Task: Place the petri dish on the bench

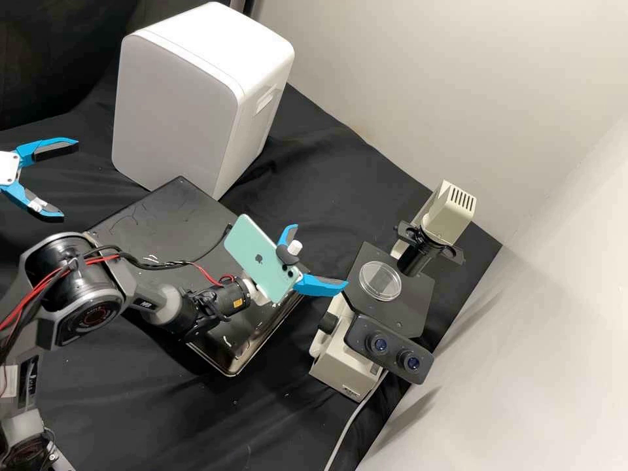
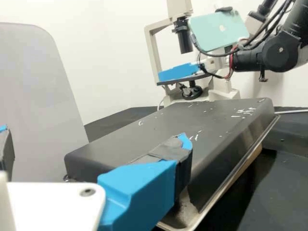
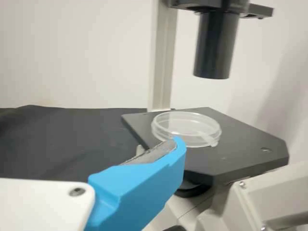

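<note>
A clear round petri dish (image 1: 381, 280) lies flat on the black stage of the microscope (image 1: 353, 366), under the dark condenser tube. My right gripper (image 1: 318, 255) stands open just left of the stage, level with the dish and a short gap from it. In the right wrist view the petri dish (image 3: 186, 127) sits just past the tip of one blue finger (image 3: 144, 175), with nothing between the fingers. My left gripper (image 1: 49, 178) hangs open at the far left of the bench, holding nothing. One of its fingers (image 2: 144, 187) shows in front of the black tray.
A black slab on a metal tray (image 1: 170, 222) lies mid-bench under the right arm. A tall white box (image 1: 196, 98) stands behind it. The microscope's eyepieces (image 1: 392, 353) face the front. A pale wall (image 1: 556, 261) closes the right side. Black cloth covers the bench (image 1: 314, 163).
</note>
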Action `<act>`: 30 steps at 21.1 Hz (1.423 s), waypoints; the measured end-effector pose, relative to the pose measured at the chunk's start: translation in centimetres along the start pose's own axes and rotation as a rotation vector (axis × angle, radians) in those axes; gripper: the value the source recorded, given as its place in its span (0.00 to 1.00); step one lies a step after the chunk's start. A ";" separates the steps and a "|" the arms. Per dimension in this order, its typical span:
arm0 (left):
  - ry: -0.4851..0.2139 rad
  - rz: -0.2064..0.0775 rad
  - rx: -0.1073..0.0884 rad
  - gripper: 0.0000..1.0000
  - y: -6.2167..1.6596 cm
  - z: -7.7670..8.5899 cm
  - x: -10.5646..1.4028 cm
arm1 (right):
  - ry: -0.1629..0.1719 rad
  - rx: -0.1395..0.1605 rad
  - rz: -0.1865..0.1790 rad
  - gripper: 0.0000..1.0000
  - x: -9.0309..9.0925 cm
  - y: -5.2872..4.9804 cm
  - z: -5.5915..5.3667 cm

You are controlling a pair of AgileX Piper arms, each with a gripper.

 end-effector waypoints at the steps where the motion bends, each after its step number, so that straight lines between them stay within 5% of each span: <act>1: 0.003 -0.001 -0.001 1.00 -0.03 0.0 0.0 | -0.004 0.000 0.007 1.00 0.2 0.2 0.2; 10: 0.013 -0.006 -0.001 1.00 -0.19 0.0 0.1 | -0.017 -0.010 0.035 1.00 1.9 1.5 0.8; 14: -0.004 -0.061 0.023 1.00 -1.27 0.5 0.6 | -0.077 -0.006 -0.001 1.00 3.1 1.0 2.3; 17: -0.016 -0.086 0.044 1.00 -1.76 0.7 1.0 | -0.091 -0.006 0.011 1.00 3.9 1.3 3.0; 27: 0.006 -0.091 0.032 1.00 -1.91 0.7 1.1 | -0.142 -0.004 0.034 1.00 5.5 2.2 5.3; 30: 0.007 -0.098 0.045 1.00 -2.06 0.7 1.2 | -0.155 -0.001 0.034 1.00 5.9 2.6 5.6</act>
